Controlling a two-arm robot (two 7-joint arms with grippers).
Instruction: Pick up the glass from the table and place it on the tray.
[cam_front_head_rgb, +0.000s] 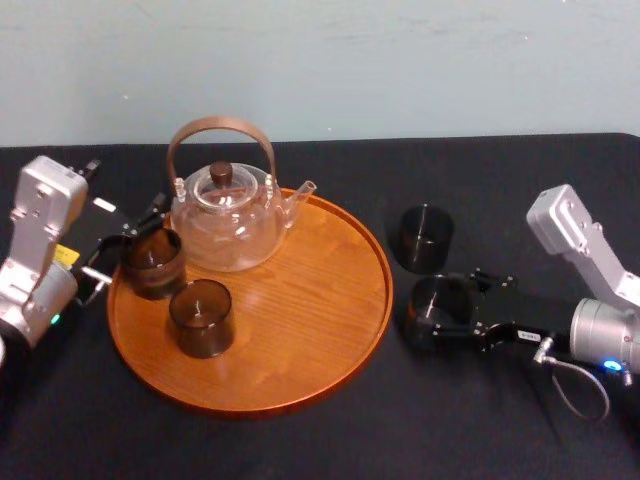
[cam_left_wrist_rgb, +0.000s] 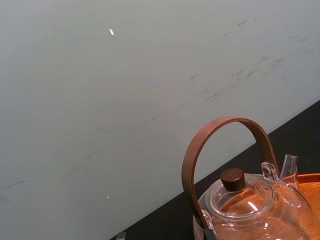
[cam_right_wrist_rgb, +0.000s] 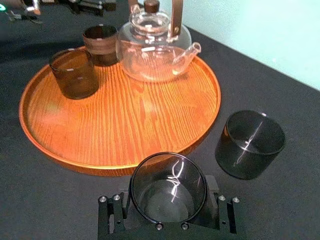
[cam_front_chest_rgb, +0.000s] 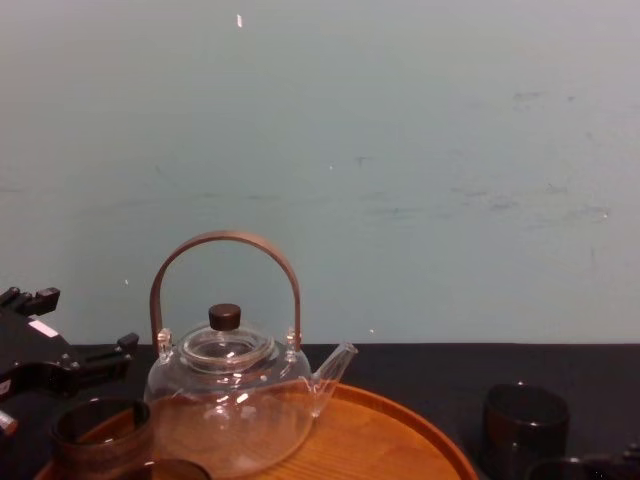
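On the black worktop (cam_front_head_rgb: 300, 452), the glass (cam_front_head_rgb: 447, 298) is clamped by the right pincer (cam_front_head_rgb: 432, 322) just right of the tray (cam_front_head_rgb: 300, 320), so transfer appears outstanding; the left pincer (cam_front_head_rgb: 135, 245), at frame left, cannot be judged open or closed.

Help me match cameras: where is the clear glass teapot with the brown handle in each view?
Head: clear glass teapot on the far left of the round orange-brown wooden tray.
Left wrist: teapot close up, wall behind.
Right wrist: teapot at tray's far edge.
Chest: teapot left of centre.
Landmark: the tray under it.
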